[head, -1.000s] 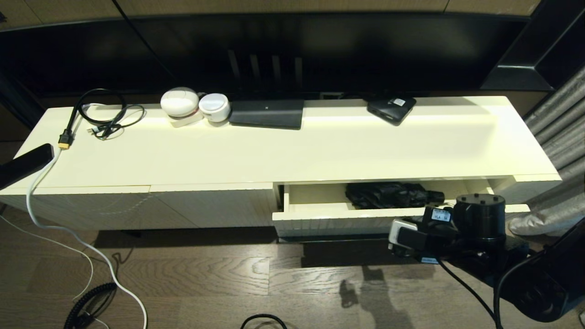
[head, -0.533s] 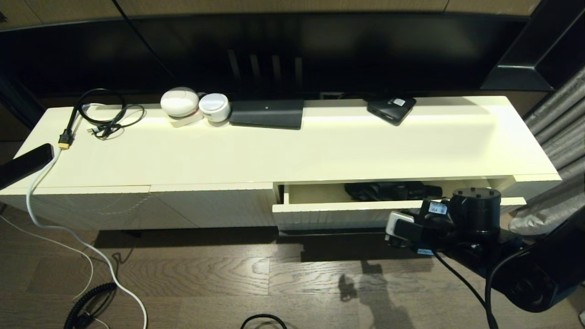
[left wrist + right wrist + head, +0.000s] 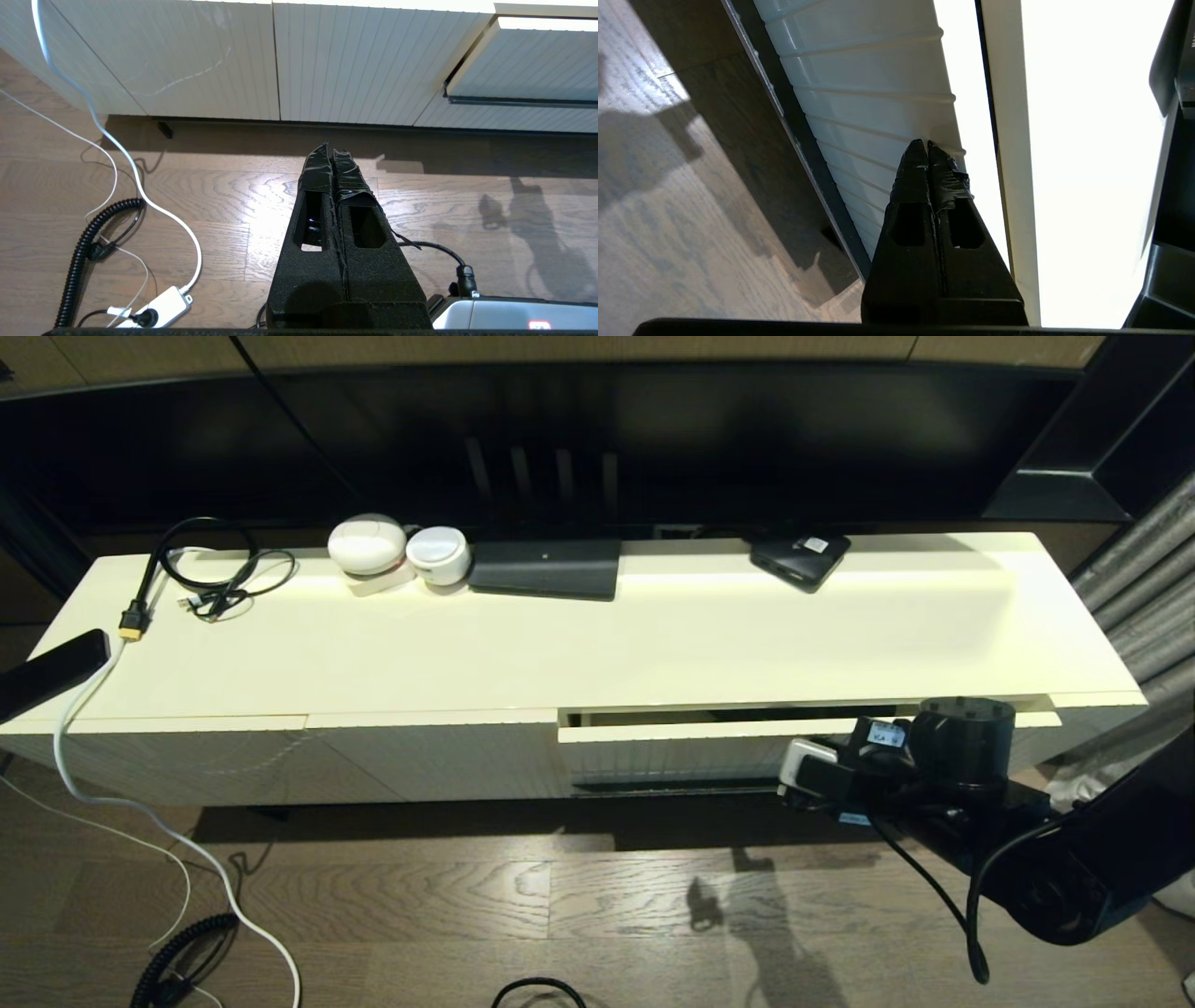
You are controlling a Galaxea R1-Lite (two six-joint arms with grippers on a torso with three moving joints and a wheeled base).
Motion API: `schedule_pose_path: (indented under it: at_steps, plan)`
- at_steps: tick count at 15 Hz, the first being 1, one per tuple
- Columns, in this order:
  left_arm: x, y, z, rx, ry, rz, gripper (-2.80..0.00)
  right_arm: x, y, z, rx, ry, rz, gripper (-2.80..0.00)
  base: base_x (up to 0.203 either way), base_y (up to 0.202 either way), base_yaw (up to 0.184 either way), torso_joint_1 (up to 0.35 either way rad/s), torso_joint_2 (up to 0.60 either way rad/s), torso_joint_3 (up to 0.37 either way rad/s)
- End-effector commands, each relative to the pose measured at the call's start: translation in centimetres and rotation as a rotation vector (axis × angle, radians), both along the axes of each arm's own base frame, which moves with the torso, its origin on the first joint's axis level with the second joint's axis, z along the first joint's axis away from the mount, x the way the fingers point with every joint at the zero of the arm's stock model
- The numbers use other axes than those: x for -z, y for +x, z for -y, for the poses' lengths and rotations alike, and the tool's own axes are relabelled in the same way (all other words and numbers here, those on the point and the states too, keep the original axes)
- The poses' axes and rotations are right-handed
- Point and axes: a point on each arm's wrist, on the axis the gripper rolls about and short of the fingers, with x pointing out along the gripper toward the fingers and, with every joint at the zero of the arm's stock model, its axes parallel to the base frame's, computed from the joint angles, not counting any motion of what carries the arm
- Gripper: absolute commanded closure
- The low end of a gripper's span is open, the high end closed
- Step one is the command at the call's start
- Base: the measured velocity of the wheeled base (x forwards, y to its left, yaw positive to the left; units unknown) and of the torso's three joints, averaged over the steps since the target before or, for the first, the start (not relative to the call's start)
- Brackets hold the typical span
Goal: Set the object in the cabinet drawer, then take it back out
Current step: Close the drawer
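The cabinet drawer (image 3: 672, 756) is pushed almost fully in, with only a thin dark slit left under the cabinet top. Its ribbed cream front (image 3: 868, 93) and long dark handle bar (image 3: 514, 101) show in the wrist views. The object is hidden inside the drawer. My right gripper (image 3: 923, 142) is shut and holds nothing, its tips pressed against the ribbed drawer front near the upper edge. The right wrist (image 3: 962, 742) sits just in front of the drawer's right part. My left gripper (image 3: 329, 147) is shut and holds nothing, parked low over the wooden floor at the cabinet's left end.
On the cabinet top (image 3: 653, 644) lie coiled cables (image 3: 210, 569), two white round devices (image 3: 367, 546), a flat black box (image 3: 546, 567) and a small black box with a white label (image 3: 800, 558). A white cable and a power strip (image 3: 159, 303) lie on the floor at the left.
The drawer has slid inward from about a hand's width open to nearly shut, with my right gripper moving in against its front. The umbrella has gone out of sight.
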Motion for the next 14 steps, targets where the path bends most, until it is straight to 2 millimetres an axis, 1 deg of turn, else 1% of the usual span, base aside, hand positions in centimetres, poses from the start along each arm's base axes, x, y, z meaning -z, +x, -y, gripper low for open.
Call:
schedule_pose_path:
  at_steps: [1,4,6,7,10,12,14]
  plan:
    - [0.0,0.0,0.0,0.000,-0.001,0.000,0.00,0.2,0.4,-0.1,0.001,-0.004,0.010,0.00,0.000,0.000,0.000,0.000,0.00,0.000]
    - [0.0,0.0,0.0,0.000,-0.001,0.000,0.00,-0.1,0.4,-0.1,0.001,0.004,0.035,0.00,0.000,0.000,0.000,0.000,0.00,0.000]
    - [0.0,0.0,0.0,0.000,-0.001,0.000,0.00,-1.1,-0.4,0.1,0.000,0.010,0.056,0.00,0.000,0.000,0.000,0.000,0.00,0.000]
    - [0.0,0.0,0.0,0.000,-0.001,0.000,0.00,-1.9,-1.2,0.4,0.000,0.013,0.065,0.00,0.000,0.000,0.000,0.000,0.00,0.000]
    - [0.0,0.0,0.0,0.000,-0.001,0.000,0.00,-4.4,-4.5,1.4,0.002,0.007,0.034,0.00,0.000,0.000,0.000,0.000,0.00,0.000]
    - [0.0,0.0,0.0,0.000,-0.001,0.000,0.00,-6.1,-7.5,2.2,0.028,-0.006,-0.013,0.00,0.000,0.000,0.000,0.000,0.00,0.000]
    - [0.0,0.0,0.0,0.000,-0.001,0.000,0.00,-7.4,-10.8,2.9,0.054,-0.004,-0.080,0.00,0.000,0.000,0.000,0.000,0.00,0.000]
